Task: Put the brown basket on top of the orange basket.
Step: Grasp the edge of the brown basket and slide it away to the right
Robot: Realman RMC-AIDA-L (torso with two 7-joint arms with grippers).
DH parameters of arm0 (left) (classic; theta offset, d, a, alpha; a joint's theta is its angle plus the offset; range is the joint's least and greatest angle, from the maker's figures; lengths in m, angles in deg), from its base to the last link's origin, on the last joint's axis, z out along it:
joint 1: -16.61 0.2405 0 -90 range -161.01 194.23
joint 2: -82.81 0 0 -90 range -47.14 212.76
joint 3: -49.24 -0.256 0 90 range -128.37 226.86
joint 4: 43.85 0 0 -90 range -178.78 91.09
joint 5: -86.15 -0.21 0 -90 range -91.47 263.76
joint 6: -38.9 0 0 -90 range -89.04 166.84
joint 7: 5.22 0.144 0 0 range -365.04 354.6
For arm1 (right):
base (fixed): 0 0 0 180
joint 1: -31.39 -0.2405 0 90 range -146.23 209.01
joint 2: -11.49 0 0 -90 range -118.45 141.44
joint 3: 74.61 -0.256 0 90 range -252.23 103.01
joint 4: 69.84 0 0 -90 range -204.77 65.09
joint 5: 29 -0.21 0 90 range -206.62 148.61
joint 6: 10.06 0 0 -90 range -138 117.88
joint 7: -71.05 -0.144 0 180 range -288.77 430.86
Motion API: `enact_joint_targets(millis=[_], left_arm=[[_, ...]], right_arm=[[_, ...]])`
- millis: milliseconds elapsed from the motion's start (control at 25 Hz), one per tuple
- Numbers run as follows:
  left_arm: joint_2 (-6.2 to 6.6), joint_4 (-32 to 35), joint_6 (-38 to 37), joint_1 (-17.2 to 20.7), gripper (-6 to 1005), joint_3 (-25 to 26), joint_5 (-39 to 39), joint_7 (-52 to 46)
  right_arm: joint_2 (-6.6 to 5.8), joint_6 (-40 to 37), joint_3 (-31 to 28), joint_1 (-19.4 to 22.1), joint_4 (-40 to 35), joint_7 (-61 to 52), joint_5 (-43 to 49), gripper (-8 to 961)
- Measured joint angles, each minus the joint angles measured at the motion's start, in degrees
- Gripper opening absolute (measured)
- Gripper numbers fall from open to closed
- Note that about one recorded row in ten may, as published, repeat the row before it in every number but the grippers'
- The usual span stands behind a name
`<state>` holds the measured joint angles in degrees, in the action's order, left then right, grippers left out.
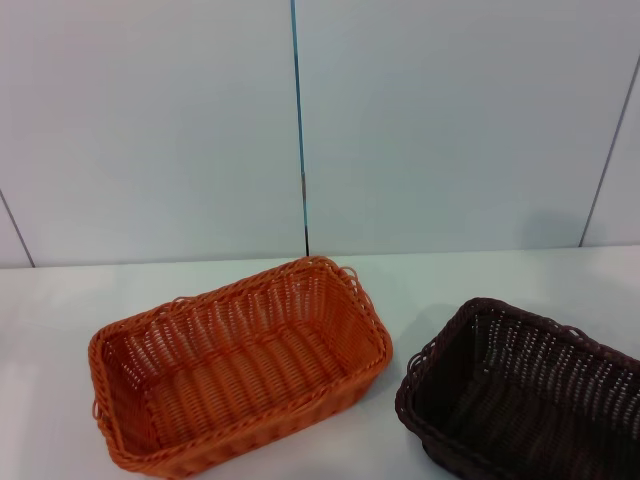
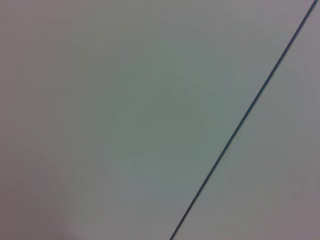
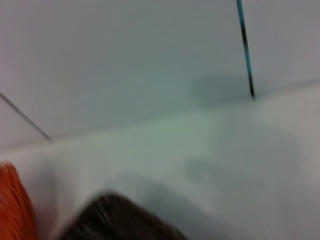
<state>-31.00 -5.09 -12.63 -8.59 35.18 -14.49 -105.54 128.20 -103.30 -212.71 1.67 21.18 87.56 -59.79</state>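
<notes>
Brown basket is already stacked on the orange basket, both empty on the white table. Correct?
Not stacked. The head view shows the brown basket standing on the white table beside the orange basket, with a gap between them. Both are empty.

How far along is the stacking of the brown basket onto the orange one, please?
Nothing looks done yet: the brown basket sits on the table beside the orange basket, apart from it. Neither gripper is in view, so nothing is in hand. The whole job is left: grasping, lifting and placing the brown basket on top.
</notes>
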Motion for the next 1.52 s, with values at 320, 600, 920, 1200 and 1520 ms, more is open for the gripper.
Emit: enact_joint_targets(millis=[320,600,920,1200,1520], left_arm=[[0.00,-0.2,1.5,-0.3,865,-0.3,0.0,0.6],[0.09,0.0,2.0,-0.3,865,-0.2,-0.2,0.7],[0.48,0.1,2.3,-0.7,865,0.0,-0.2,1.1],[0.82,0.1,3.7,-0.8,865,0.1,-0.2,1.6],[1.16,0.1,4.4,-0.8,865,0.1,-0.2,2.2]], right_arm=[[0.25,-6.2,0.2,1.2,-0.8,0.8,2.5,691],[-1.18,-9.0,-0.2,4.0,-4.5,3.0,2.8,721],[-0.85,-10.1,-0.9,5.9,-4.9,3.9,3.7,726],[1.76,-8.2,-0.9,6.4,-6.9,5.5,4.6,726],[2.41,-2.5,-0.4,6.9,-11.8,6.2,4.4,725]])
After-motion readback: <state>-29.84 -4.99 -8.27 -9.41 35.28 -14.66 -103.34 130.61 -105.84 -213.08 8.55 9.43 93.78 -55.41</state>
